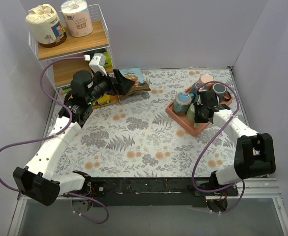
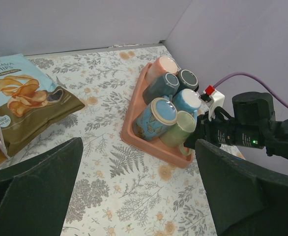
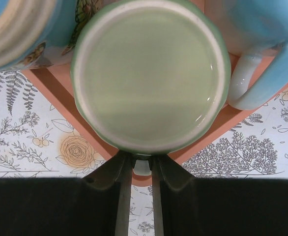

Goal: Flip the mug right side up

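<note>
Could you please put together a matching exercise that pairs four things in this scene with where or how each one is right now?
Things
1. green mug
2. chips bag
3. toilet paper rolls
4. left gripper

Places or states
A. open wide, held above the table
B. standing on the top shelf
C. bottom up in the tray, with the right gripper shut on it
D. lying flat on the table

Right pairs: 1-C, 2-D, 3-B, 4-A
</note>
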